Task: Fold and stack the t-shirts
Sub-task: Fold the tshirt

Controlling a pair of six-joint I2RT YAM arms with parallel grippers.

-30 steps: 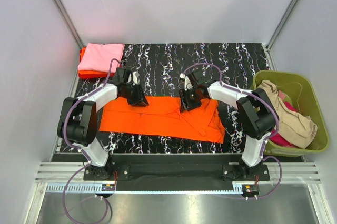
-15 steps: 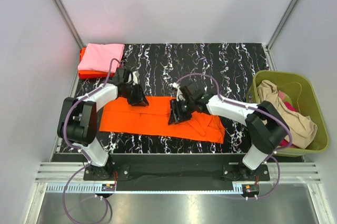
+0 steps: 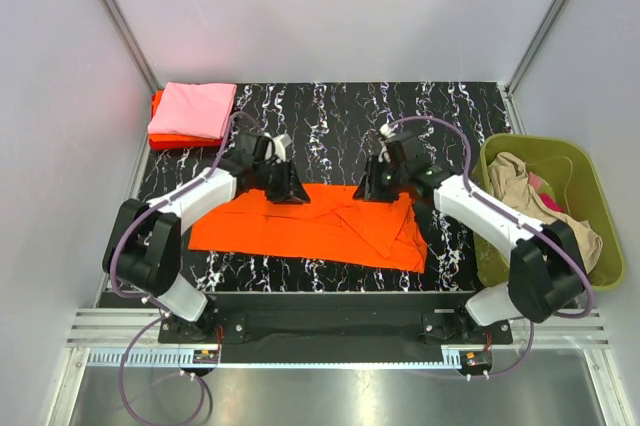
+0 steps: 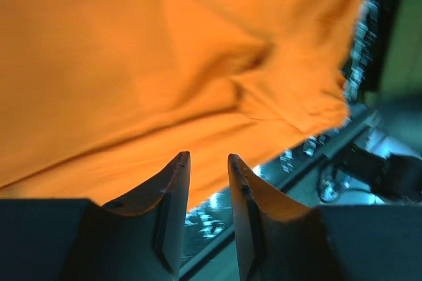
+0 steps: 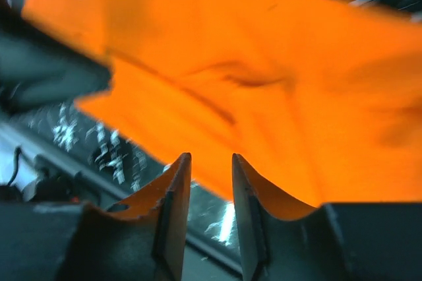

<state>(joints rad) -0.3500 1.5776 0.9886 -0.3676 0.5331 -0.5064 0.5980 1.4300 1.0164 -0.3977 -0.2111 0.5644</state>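
A bright orange t-shirt (image 3: pixel 300 231) lies spread across the black marbled table (image 3: pixel 440 116), rumpled at its right end. My left gripper (image 3: pixel 290 187) hovers over the shirt's far edge, left of centre. Its jaws (image 4: pixel 208 156) stand a narrow gap apart with nothing between them. My right gripper (image 3: pixel 378 186) hangs over the far edge right of centre, also open (image 5: pixel 210 156) and holding nothing. A folded light pink t-shirt (image 3: pixel 193 110) rests on a red-orange one (image 3: pixel 156 103) at the back left corner.
An olive-green basket (image 3: pixel 600 186) stands off the table's right side. It holds a crumpled beige t-shirt (image 3: pixel 545 216) over a magenta one (image 3: pixel 527 268). Grey walls close in the back and both sides.
My right gripper dipped toward the middle of the orange shirt, then pulled back to its far edge and narrowed its jaws. My left gripper slid right along the far edge.
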